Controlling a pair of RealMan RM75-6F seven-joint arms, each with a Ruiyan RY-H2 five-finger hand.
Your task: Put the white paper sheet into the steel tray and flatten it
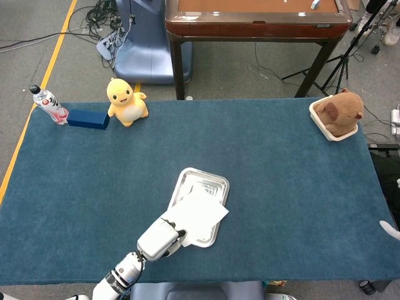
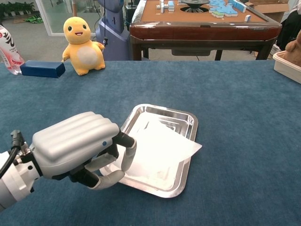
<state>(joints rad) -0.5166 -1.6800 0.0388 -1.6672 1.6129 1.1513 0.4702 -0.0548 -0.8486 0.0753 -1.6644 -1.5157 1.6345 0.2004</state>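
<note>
**Op:** Left hand (image 2: 77,150) is at approx 7 o'clock of the steel tray (image 2: 186,181), fingers curled round the near-left edge of the white paper sheet (image 2: 162,148). I read that as a pinch on the paper, thumb under, other fingers over. Right hand: only a sliver at the table's 3 o'clock edge in head view (image 1: 390,229), can't tell if it's spread or closed.

**Obs:** Where's the sheet rel. to the tray?

**Op:** Mostly over the tray's near half, but skewed. One corner sticks out past the right rim, at approx 3 o'clock. Far end of the tray is bare metal.

**Obs:** How will it handle?

**Op:** Judging by looks: v. light, thin, floppy, will slide easily on polished steel and crease if I drag hard. Best hold is where I've got it, an edge pinch. For flattening I'd use a flat palm at the centre, pressing out twd the rims.

**Obs:** Counts?

**Op:** 1 sheet, 1 tray. Elsewhere: 1 yellow duck toy (image 1: 126,101), 1 blue box (image 1: 88,119), 1 bottle (image 1: 49,104) at approx 10 o'clock; 1 brown plush (image 1: 341,110) in a white bin at approx 2 o'clock.
</note>
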